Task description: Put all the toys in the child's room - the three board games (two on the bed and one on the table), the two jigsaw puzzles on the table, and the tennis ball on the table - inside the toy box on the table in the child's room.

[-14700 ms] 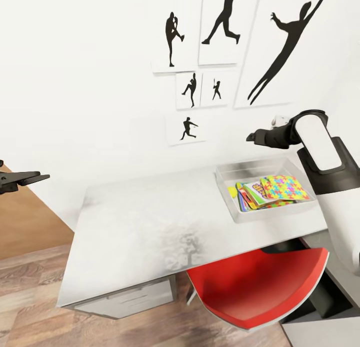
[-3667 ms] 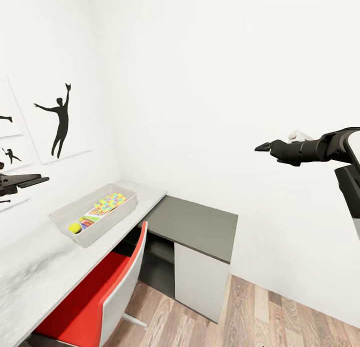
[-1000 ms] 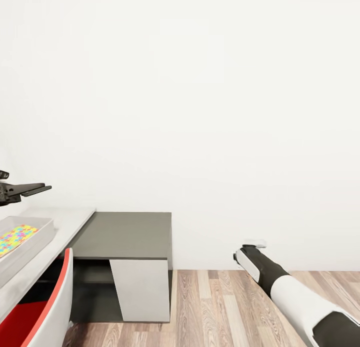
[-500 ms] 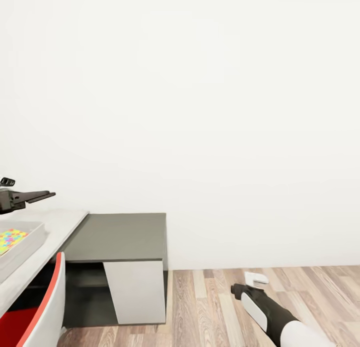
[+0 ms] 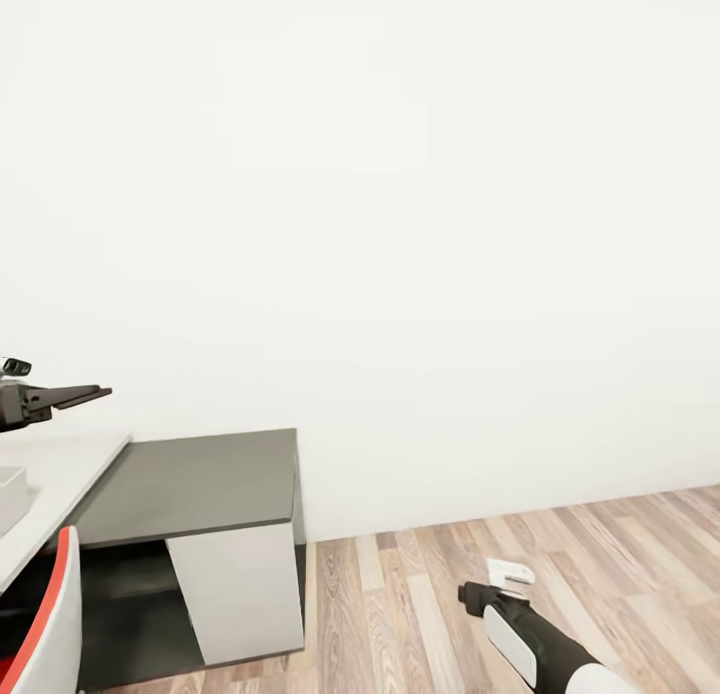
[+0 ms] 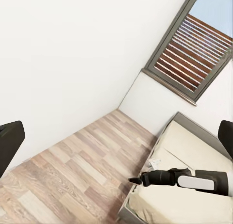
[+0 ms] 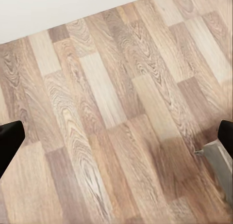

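Currently in transit: both grippers spread wide, empty, free for pickup. Left gripper raised over table; toy box corner far left; bed beyond, likely next.

Head view faces the wall; both wrist views share the plank floor.
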